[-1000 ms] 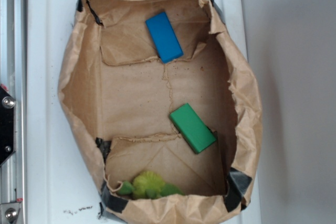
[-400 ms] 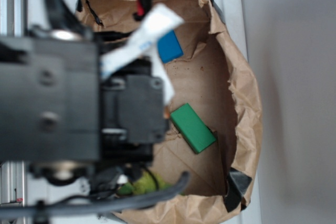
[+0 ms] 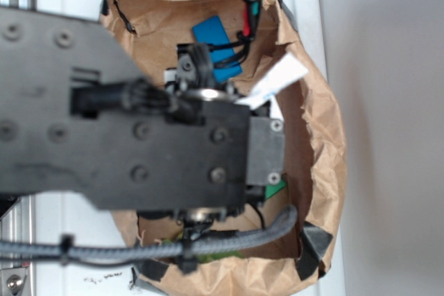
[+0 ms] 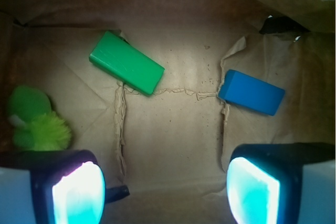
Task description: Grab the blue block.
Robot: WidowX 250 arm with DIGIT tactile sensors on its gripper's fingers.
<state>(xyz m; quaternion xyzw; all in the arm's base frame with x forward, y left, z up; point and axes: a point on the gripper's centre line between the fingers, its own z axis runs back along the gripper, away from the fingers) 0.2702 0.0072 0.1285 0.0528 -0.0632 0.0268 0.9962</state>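
A white tabletop (image 3: 62, 5) beside a pale grey wall (image 3: 388, 129).

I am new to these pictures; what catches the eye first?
The big black robot arm covers most of the paper bag from above. In the wrist view, a blue block lies right, a green block left, both flat on the bag's floor, beyond the glowing open fingers.
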